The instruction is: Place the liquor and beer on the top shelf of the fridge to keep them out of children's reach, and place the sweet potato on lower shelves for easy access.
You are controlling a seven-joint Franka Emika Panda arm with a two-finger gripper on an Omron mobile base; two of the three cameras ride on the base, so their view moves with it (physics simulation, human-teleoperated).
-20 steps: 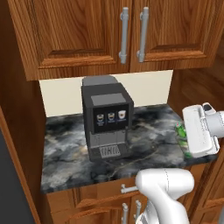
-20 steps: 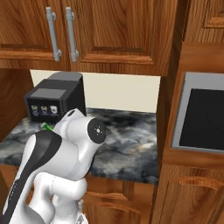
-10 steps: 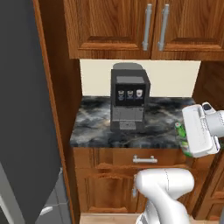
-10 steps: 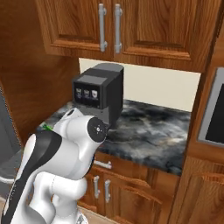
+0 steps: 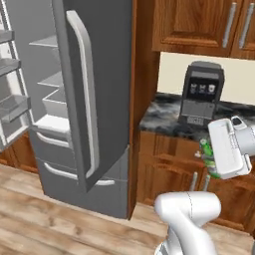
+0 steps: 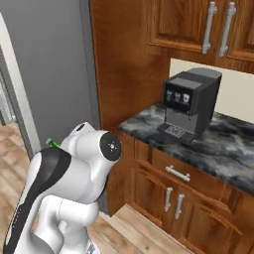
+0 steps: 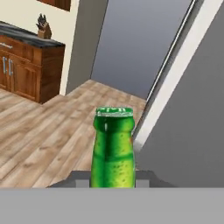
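Note:
My gripper (image 7: 113, 180) is shut on the beer (image 7: 113, 146), a slim green bottle that stands upright between the fingers, cap up. Green glass of the beer (image 5: 207, 155) shows beside my white hand at the right, and a sliver of the beer (image 6: 51, 143) shows behind the arm's shoulder. The fridge (image 5: 94, 89) stands at the left with its thick grey door swung open. Inside, the top shelf (image 5: 49, 42) is a pale panel above white shelves and drawers. The liquor and the sweet potato are out of view.
A dark coffee machine (image 5: 201, 94) sits on the marbled counter (image 5: 159, 117) over wooden cabinets to the right of the fridge. Wood floor (image 5: 50, 219) lies open before the fridge. A far counter with a knife block (image 7: 42, 24) appears in the hand view.
The whole scene has slid right as the base turned left. The fridge has come into view, and the coffee machine now sits at the right. The gripper keeps its hold on the beer.

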